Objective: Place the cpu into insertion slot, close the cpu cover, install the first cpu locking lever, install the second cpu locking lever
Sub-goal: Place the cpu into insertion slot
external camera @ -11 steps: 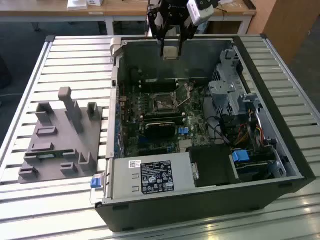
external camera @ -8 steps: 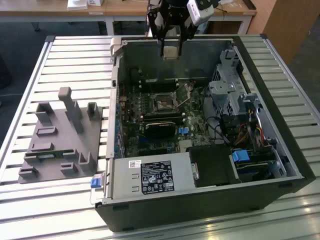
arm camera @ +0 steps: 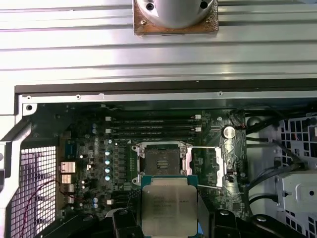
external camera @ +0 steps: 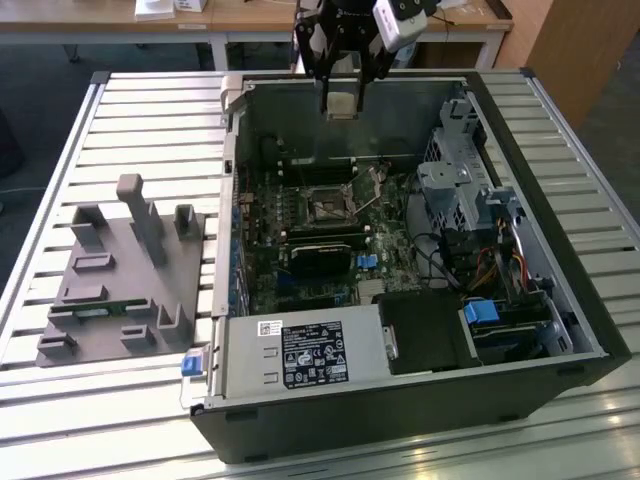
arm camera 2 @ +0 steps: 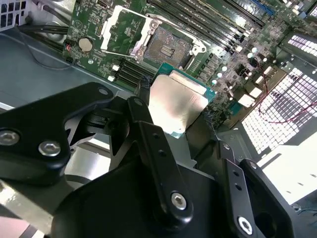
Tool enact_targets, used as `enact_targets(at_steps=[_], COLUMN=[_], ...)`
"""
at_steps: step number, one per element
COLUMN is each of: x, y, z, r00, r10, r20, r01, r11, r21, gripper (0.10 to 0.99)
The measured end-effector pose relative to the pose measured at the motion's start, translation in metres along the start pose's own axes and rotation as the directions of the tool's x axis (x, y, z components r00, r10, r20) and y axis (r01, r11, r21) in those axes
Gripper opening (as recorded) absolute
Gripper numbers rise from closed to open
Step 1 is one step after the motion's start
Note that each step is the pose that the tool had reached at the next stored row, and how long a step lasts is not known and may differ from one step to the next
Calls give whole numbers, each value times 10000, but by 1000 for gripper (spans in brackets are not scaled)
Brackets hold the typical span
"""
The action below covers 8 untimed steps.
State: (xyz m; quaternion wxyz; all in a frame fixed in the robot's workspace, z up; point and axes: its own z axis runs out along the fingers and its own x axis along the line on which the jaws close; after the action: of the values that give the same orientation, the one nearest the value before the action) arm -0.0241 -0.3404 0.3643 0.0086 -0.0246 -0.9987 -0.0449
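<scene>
Two black fingers (arm camera 2: 151,144) of the gripper (external camera: 340,92) pinched the cpu (arm camera 2: 177,104) by its opposite edges, with the dull silver top facing the wrist cameras. We logged the grasp as firm contact on both sides; both wrist views showed a finger pad against each edge of the chip.

Position of the cpu: held in the air, apart from the motherboard (arm camera: 99,148) and not seated. In the exterior view the gripper hung over the far wall of the open computer case (external camera: 400,410), which lay on its side on the slatted bench (external camera: 150,120).

Insertion slot (arm camera: 161,161): uncovered, dark centre exposed, nothing in it. In the first wrist view it lay between the held chip and the long memory slots (arm camera: 153,126).

Cpu cover (arm camera: 207,166): swung open, lying just beside the slot, between it and the coin cell battery (arm camera: 229,132). We could not make out how the locking levers stood.

Other items noted in the exterior view: a black card (external camera: 320,255) near the slot on the near side, a labelled power supply (external camera: 300,355) at the case's near edge, and a grey parts fixture (external camera: 120,280) on the bench at the exterior view's left, right beside the case.
</scene>
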Motion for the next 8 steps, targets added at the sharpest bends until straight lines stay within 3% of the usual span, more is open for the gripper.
enact_targets(at_steps=[8], x=[0], y=[0], z=[1], r00=[9995], r10=[318], r20=[29], r01=[-318], r11=[9995], r21=[-7], gripper=[537])
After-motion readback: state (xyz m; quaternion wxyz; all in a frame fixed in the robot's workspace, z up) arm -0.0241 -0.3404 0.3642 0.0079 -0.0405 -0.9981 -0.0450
